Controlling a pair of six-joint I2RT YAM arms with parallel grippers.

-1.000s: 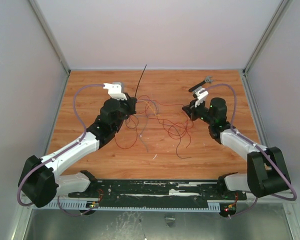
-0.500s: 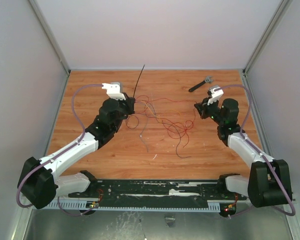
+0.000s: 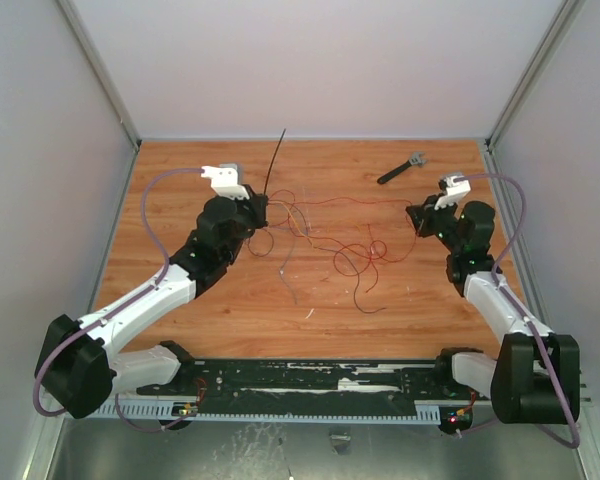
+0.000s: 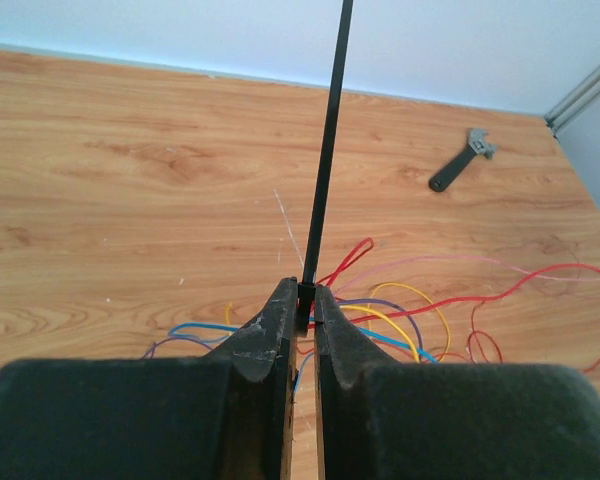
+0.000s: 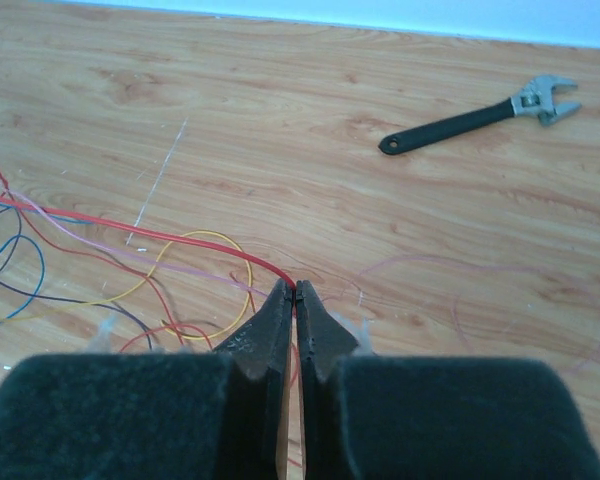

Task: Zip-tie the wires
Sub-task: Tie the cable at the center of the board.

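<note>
two slight holds carry the risk. the left pincer [image 4: 302, 298] is pinched on the foot of the thin stiff black plastic zip tie [image 4: 325, 150], which rises beyond its tips. the right pincer [image 5: 295, 292] is closed on one strand of the loose tangle of thin, mostly red wires [image 3: 325, 240] lying between both. a tug could slip the strand or swivel the tie.

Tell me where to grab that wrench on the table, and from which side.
Take the wrench by the middle of its black handle, coming straight down from above, jaws closing across its narrow width. It lies flat on the table, so those slim straight sides are likely the easiest to pinch.
</note>
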